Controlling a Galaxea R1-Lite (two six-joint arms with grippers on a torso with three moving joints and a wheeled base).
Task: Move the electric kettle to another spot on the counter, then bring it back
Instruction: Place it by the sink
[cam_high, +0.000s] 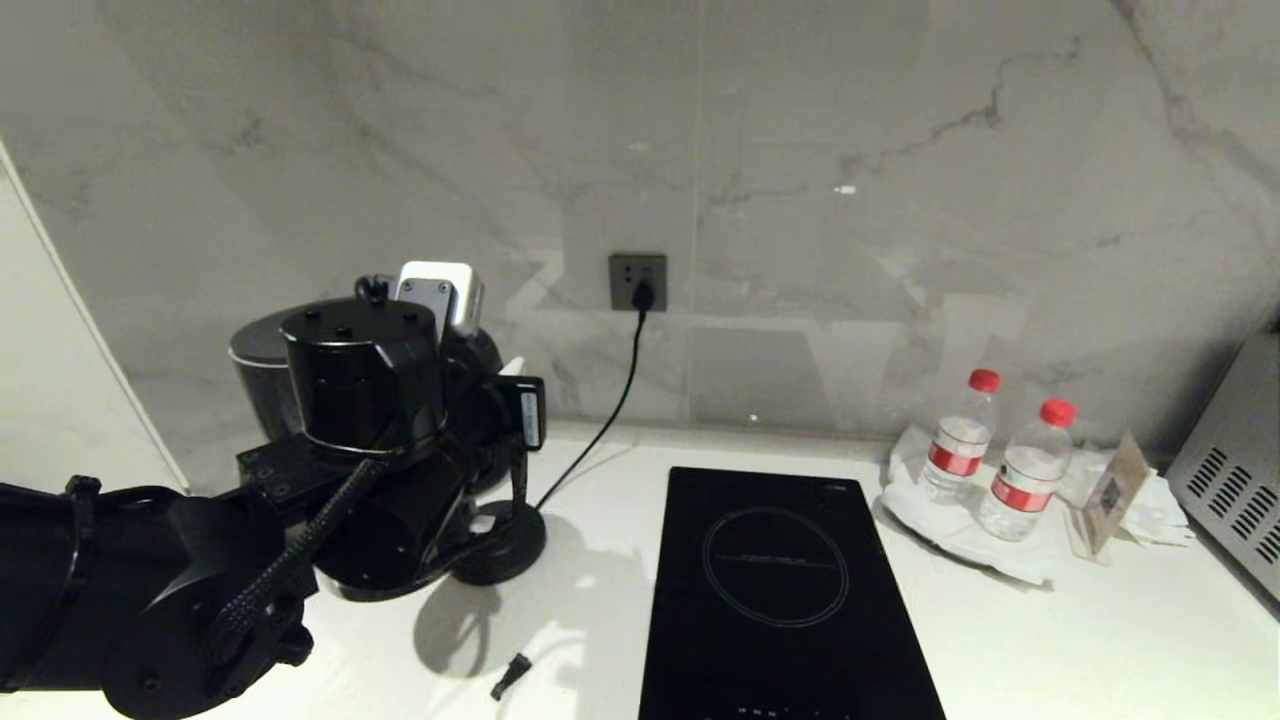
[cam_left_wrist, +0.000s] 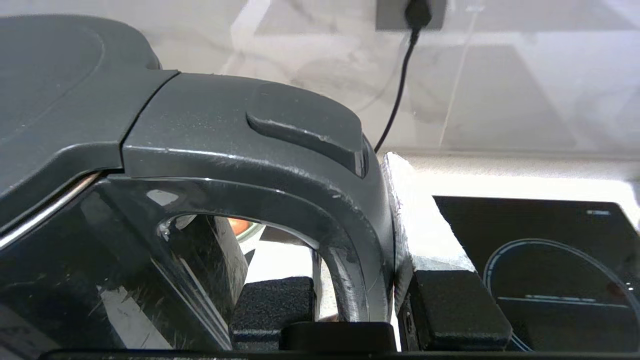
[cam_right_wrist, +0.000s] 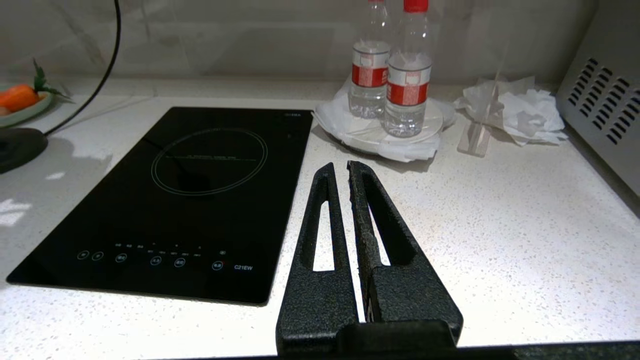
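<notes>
Holding the kettle by its handle is how we enter the step in hand; whether this is the outward leg or the return we cannot tell.

Head view. Item: left gripper (cam_high: 505, 400), at the far left of the bench (cam_high: 1100, 640), largely masked by its own black arm. Item: electric kettle (cam_high: 258, 352), only a sliver of grey lid and dark body showing behind the arm, close to the marble wall. Item: round base disc (cam_high: 505, 545), bare on the bench just right of the arm, its cord (cam_high: 610, 410) running up to the wall socket (cam_high: 637, 281). We judge the kettle to be off this disc. Item: hob (cam_high: 790, 590), inset mid-bench. Item: two water bottles (cam_high: 1025, 470) on a plate, far right. Item: small black piece (cam_high: 510, 676) lying loose near the front edge.

Left wrist view. Item: kettle handle (cam_left_wrist: 350, 250), pinched between the gripper's two fingers (cam_left_wrist: 450, 305), one inside the loop, one outside. The jaws stand narrow, clamped on the handle. Lid hinge and release tab fill the upper part.

Right wrist view. Item: right gripper (cam_right_wrist: 345, 172), fingers pressed together with nothing between them, hanging over bare bench beside the hob. We list it as idle.

Next move, as we judge it: carry the kettle level, keep the grip firm, clear the cord and disc, and set it down flat before letting go.
</notes>
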